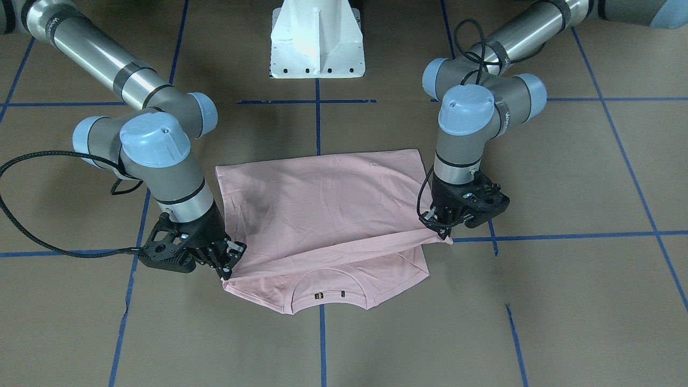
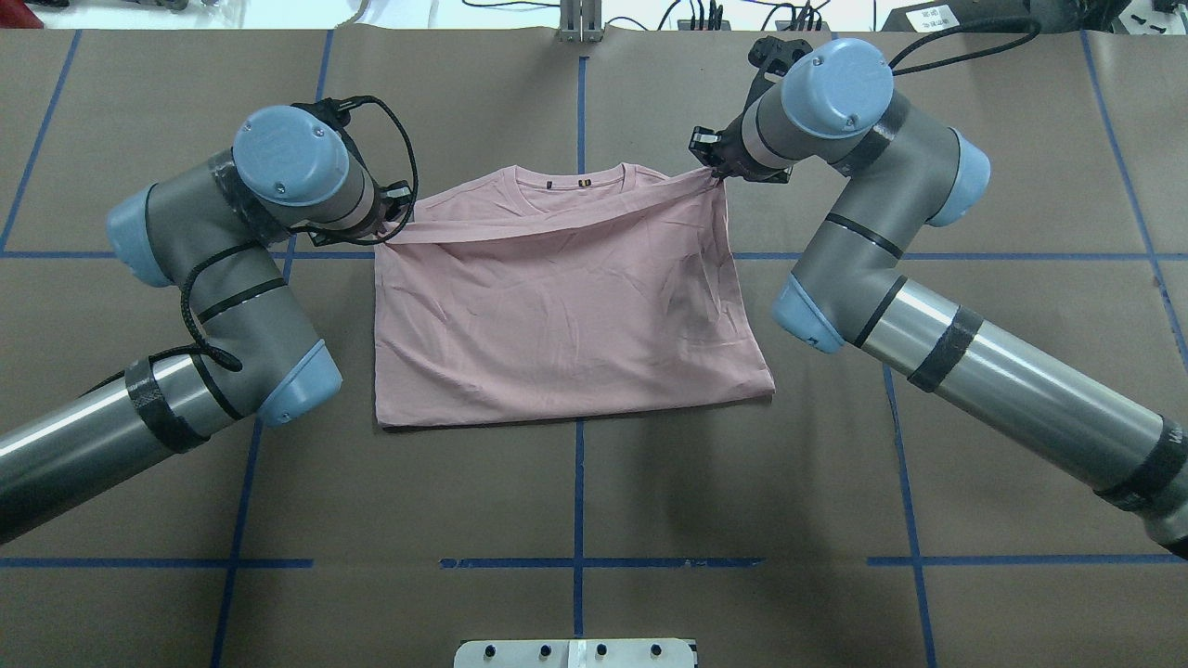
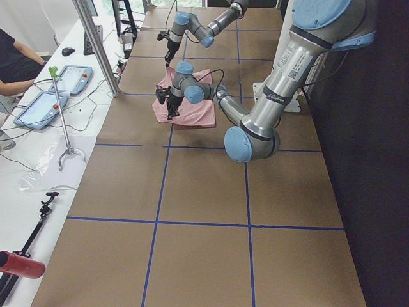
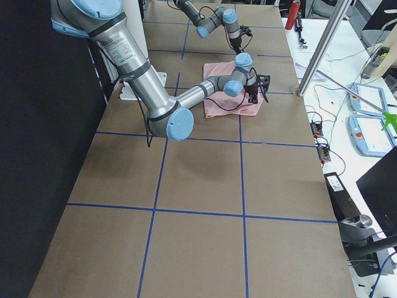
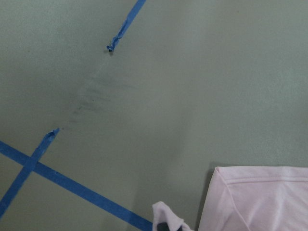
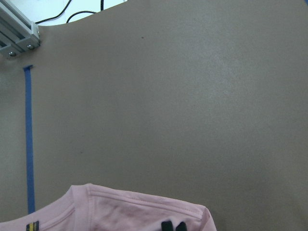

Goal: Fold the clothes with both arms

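The pale pink T-shirt [image 1: 322, 204] [image 2: 557, 315] lies flat on the brown table, front side up, with its lower part drawn over towards the ribbed collar [image 1: 329, 293]. A taut band of cloth runs between the two grippers. My left gripper [image 1: 445, 232] [image 2: 397, 225] is shut on one corner of that lifted edge. At the other corner my right gripper [image 1: 227, 273] [image 2: 713, 170] is shut on the cloth. Both hold their corners just above the shirt's shoulder line. In the wrist views pink cloth [image 5: 255, 197] [image 6: 144, 211] fills the bottom edge.
The white pedestal base [image 1: 317, 40] stands at the robot's side of the table. Blue tape lines [image 2: 577, 436] cross the brown surface. A side bench with tablets [image 3: 54, 89] and a seated person [image 3: 13, 61] runs along the far table edge.
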You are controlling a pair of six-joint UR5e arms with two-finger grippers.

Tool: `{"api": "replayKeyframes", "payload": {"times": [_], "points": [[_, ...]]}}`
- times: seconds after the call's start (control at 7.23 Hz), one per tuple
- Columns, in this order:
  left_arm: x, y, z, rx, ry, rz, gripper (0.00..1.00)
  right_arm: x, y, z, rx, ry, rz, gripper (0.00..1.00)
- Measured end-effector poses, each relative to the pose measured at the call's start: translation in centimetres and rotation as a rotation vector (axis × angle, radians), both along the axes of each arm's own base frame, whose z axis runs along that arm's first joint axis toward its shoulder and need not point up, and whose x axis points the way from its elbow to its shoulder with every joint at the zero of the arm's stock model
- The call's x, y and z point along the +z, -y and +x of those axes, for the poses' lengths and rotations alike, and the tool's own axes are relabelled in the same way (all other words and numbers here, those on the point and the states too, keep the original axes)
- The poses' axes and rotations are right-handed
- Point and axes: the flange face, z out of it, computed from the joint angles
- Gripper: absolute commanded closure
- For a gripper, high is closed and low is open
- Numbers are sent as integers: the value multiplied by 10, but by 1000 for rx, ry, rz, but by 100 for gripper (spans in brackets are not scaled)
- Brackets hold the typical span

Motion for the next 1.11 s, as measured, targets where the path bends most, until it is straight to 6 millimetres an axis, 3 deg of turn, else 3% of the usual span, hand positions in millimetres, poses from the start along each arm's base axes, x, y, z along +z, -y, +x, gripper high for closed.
{"api": "replayKeyframes", "payload": {"times": [0.28, 0.41, 0.55, 0.69, 1.11], "points": [[-5, 2, 0, -3, -6, 4, 100, -5, 3, -2, 1, 5, 3, 100], [-7, 3, 0, -5, -7, 4, 79, -8, 3, -2, 1, 10, 6, 98], [-8, 4, 1, -6, -8, 3, 11, -10, 2, -1, 2, 13, 6, 12], [-7, 4, 3, -5, -4, 1, 0, -11, 2, -1, 1, 14, 6, 0], [-3, 7, 10, -3, 12, -5, 0, -6, 5, 4, -47, -7, 40, 0]]}}
